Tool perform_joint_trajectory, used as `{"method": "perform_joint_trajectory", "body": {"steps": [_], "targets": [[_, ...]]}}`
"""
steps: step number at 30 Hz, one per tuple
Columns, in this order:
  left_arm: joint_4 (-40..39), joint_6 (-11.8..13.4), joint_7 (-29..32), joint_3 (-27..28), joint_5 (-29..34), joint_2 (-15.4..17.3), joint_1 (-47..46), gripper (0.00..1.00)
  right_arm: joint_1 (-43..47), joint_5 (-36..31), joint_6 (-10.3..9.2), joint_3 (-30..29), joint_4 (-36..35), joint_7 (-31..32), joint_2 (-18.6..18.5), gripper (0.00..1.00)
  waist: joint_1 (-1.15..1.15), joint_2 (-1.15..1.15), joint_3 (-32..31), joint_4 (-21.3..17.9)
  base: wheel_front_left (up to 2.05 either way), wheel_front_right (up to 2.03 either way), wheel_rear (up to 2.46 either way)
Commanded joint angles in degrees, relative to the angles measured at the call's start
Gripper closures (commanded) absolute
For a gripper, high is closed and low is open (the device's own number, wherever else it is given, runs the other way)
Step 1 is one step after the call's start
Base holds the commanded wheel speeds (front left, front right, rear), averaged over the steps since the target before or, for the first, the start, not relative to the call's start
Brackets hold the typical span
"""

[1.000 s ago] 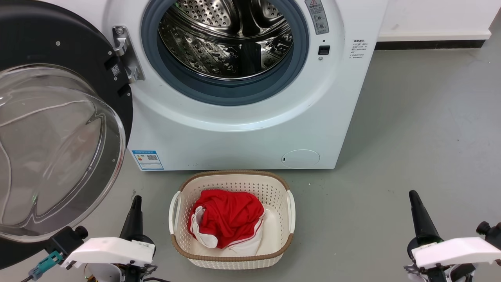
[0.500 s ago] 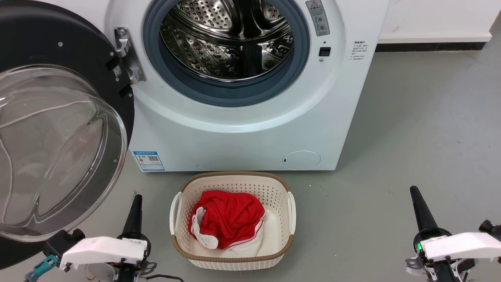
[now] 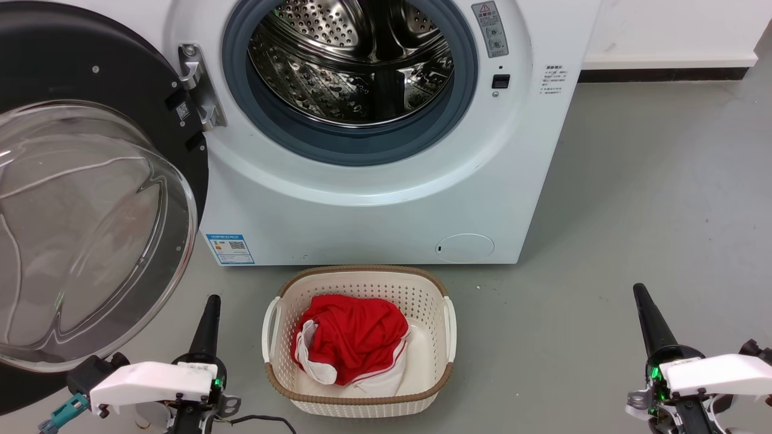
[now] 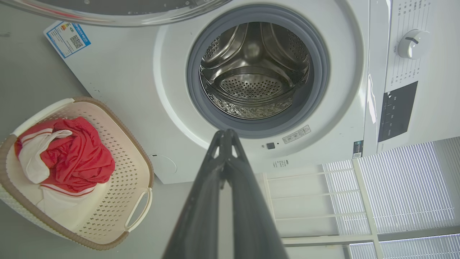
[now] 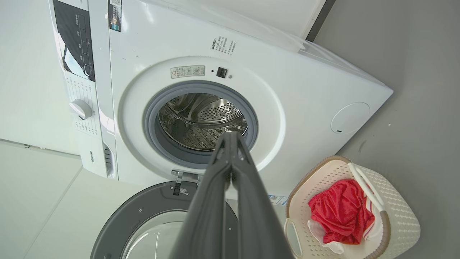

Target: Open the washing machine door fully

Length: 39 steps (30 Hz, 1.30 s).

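Laundry corner, seen from my head camera: the washing machine door (image 3: 90,199) is standing swung wide on its hinge (image 3: 199,84) at my left, its black inner ring and bulging glass bowl facing out toward me, well clear of the opening. The washing machine (image 3: 374,205) is showing its steel drum (image 3: 356,60) inside the grey gasket (image 3: 362,147), with a blue label (image 3: 229,248) and a round cap (image 3: 464,247) low on the white front. My left hand (image 3: 212,299) is hovering high over the grey floor (image 3: 633,181), near the door's lower edge, with its fingers pressed together and gripping nothing. My right hand (image 3: 638,290) is hanging well off to the right, fingers likewise together. Between them a cream basket (image 3: 449,325) is sitting on the floor just before the machine, holding a red garment (image 3: 356,337) with white trim.
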Motion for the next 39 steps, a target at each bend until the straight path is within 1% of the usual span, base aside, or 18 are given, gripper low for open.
{"method": "perform_joint_trajectory", "body": {"steps": [1,19,39], "targets": [[-0.15,-0.47,0.33,0.38,-1.29,0.07,-1.0,1.0,-1.22,1.46,0.0,-0.22,0.0,0.29,-0.21,1.0,0.0,0.0,-0.03,0.01,0.0,0.0,0.0],[0.22,-1.18,2.49,1.23,-9.84,-0.32,-1.4,1.0,-2.23,10.07,-0.01,-1.08,1.12,2.35,0.01,1.0,0.0,0.0,-0.37,0.16,0.0,0.0,0.0],[0.56,-2.0,4.6,2.21,-18.01,-0.69,-1.61,1.0,-3.11,18.31,-0.02,-1.98,2.32,4.34,0.29,1.0,0.0,0.0,-0.75,0.32,0.0,0.0,0.0]]}}
